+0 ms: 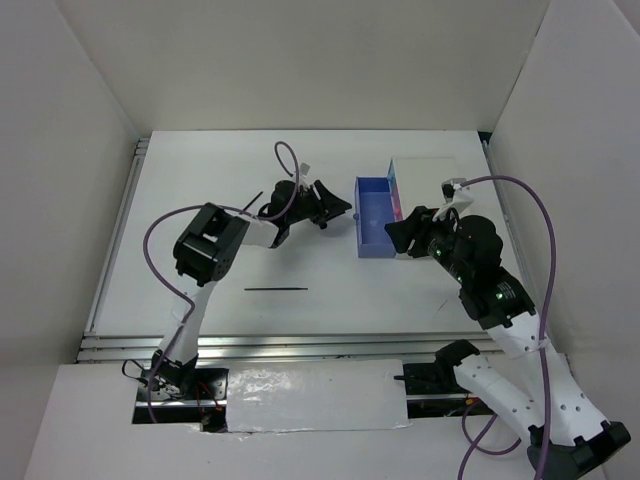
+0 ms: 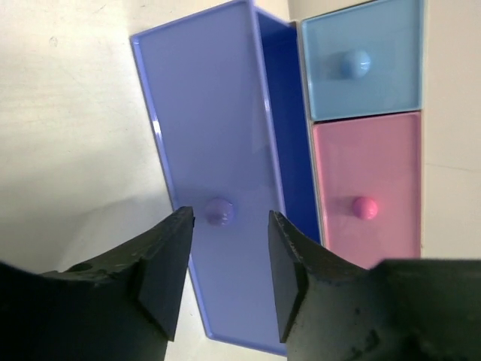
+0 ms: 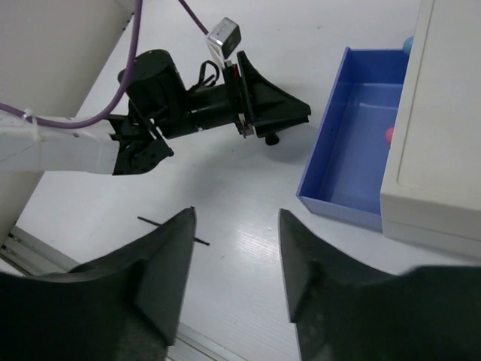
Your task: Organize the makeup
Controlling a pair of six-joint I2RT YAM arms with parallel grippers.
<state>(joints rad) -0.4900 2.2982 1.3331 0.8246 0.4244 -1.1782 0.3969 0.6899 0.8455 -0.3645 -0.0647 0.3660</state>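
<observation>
The thin black pencil (image 1: 272,289) is lying on the worktop (image 1: 200,180), well apart from the white box (image 1: 430,170) and its pulled-out blue drawer (image 1: 372,215), whose knob (image 2: 219,211) the left tool (image 1: 338,211) is facing while the right tool (image 1: 396,238) is hovering alongside, both partly open and empty.

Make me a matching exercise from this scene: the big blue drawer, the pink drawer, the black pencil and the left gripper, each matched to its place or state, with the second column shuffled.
Column one:
1. big blue drawer
2. pink drawer
3. black pencil
4. left gripper

Column two:
A. lying loose on the table
B. open, in front of a knob
C. pulled out of the box
D. pushed in shut

Pairs: 1-C, 2-D, 3-A, 4-B
</observation>
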